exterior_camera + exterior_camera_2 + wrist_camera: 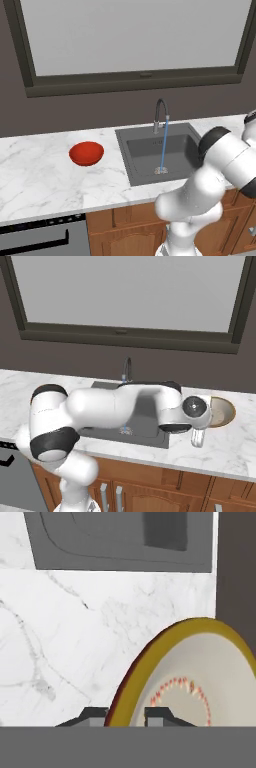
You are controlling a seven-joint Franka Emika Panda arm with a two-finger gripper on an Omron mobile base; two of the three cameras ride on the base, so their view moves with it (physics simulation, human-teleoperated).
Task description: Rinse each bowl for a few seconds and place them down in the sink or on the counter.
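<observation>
Counter (35, 175): a long white marble worktop with grey veining is seen running beneath a wide window (135, 35) set in a dark frame, with a dark brown wall behind it. Wooden cabinets (150, 481) are fitted below the worktop, and a dark appliance front with a handle (35, 240) is seen at the lower left of the left base view.

Sink (145, 150): a dark grey rectangular basin is recessed into the counter. A dark arched faucet (160, 114) is mounted at its back edge, and a thin blue stream of water (163, 145) is seen falling from it onto the drain.

Red bowl (86, 153): a glossy bowl is placed on the counter to the left of the sink, apart from its edge.

Cream bowl (200, 677): a shallow bowl with a brownish-yellow rim is located over the counter to the right of the sink, tilted up on its edge.

Gripper (126, 714): the fingers are set narrowly, one on each side of the cream bowl's rim, which is clamped between them.
</observation>
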